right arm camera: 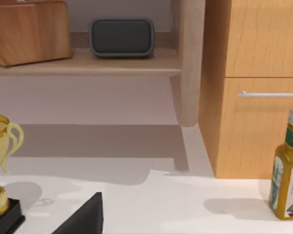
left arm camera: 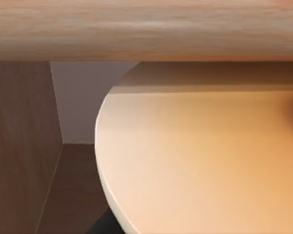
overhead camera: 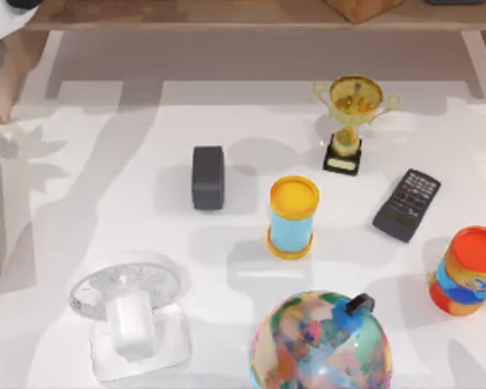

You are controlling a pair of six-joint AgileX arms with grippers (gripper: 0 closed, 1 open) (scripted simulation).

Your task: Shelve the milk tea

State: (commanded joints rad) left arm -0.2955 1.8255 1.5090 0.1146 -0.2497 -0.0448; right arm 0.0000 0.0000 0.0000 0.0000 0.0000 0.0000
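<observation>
A broad peach-beige rounded surface, the milk tea (left arm camera: 200, 165), sits very close in the left wrist view. It is inside a wooden shelf compartment, with a board (left arm camera: 146, 29) overhead and a side wall (left arm camera: 19, 146) beside it. My left arm (overhead camera: 12, 12) reaches in at the far left corner of the top view, by the shelf (overhead camera: 227, 14). The straw and the pearls are hidden.
On the table stand a blue cylinder with yellow ends (overhead camera: 292, 217), a banded can (overhead camera: 467, 271), a gold trophy (overhead camera: 354, 113), a calculator (overhead camera: 407, 204), a dark grey box (overhead camera: 208, 177), a globe (overhead camera: 320, 344) and a white fan (overhead camera: 130, 320). The shelf holds a grey speaker (right arm camera: 121, 37) and a wooden box (right arm camera: 27, 31); a bottle (right arm camera: 289, 170) stands by the cabinet.
</observation>
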